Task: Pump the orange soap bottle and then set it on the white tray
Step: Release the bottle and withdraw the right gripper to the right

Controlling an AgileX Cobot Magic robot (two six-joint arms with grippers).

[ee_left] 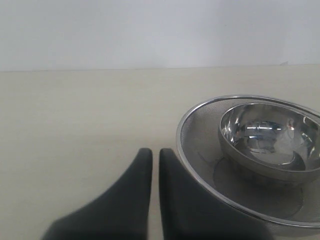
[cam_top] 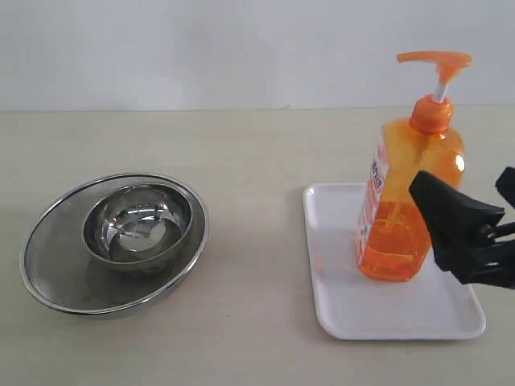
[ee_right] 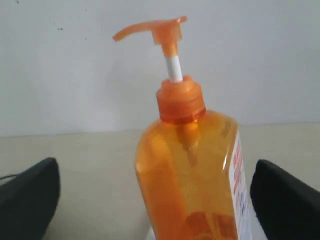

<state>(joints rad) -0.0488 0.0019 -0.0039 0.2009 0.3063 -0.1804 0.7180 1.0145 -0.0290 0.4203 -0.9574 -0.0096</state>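
Note:
The orange soap bottle (cam_top: 406,205) stands upright on the white tray (cam_top: 346,305), its orange pump head (cam_top: 434,60) raised on a white stem. In the right wrist view the orange soap bottle (ee_right: 192,175) sits between the wide-apart fingers of my right gripper (ee_right: 157,200), with a gap on each side. From the exterior view, my right gripper (cam_top: 476,211) is open at the bottle's right side, well above the tray. My left gripper (ee_left: 155,156) is shut with nothing in it, well above the table to the left of the mesh bowl; the exterior view does not show it.
A steel mesh bowl (cam_top: 48,265) with a smaller steel bowl (cam_top: 138,221) inside it rests on the beige table at the left. The same mesh bowl (ee_left: 200,150) and inner bowl (ee_left: 270,135) show in the left wrist view. A pale wall stands behind.

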